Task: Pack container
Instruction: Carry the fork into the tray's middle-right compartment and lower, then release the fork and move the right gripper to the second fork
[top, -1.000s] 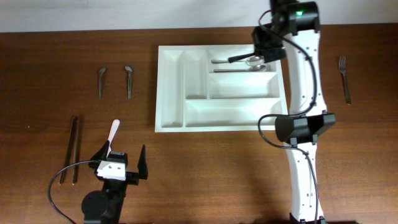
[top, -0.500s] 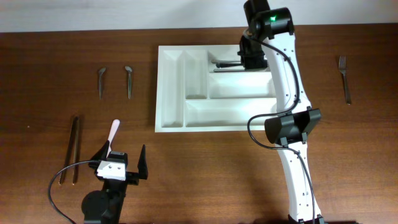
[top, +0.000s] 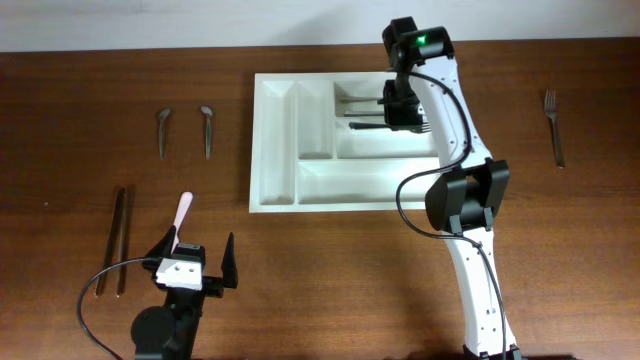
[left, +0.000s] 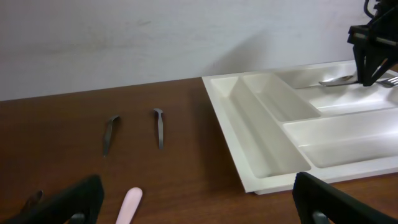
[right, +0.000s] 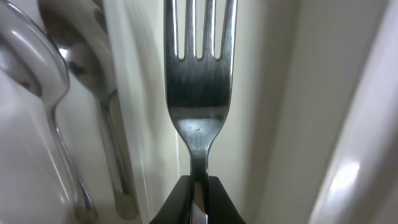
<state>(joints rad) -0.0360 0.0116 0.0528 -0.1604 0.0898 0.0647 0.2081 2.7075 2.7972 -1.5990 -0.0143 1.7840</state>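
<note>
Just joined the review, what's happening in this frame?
The right gripper is pinching a fork by its handle at the white tray's middle long compartment, beside the one holding two spoons. Not released yet. The left gripper sits open and idle near a pink-handled utensil; another fork lies outside the tray.

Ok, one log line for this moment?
right gripper: shut on fork | fork: over container's middle long compartment, next to the spoons | left gripper: open, empty

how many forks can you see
2: one fork gripped by the right tool over the tray, the other fork on the table right of the tray. More may be hidden.
</note>
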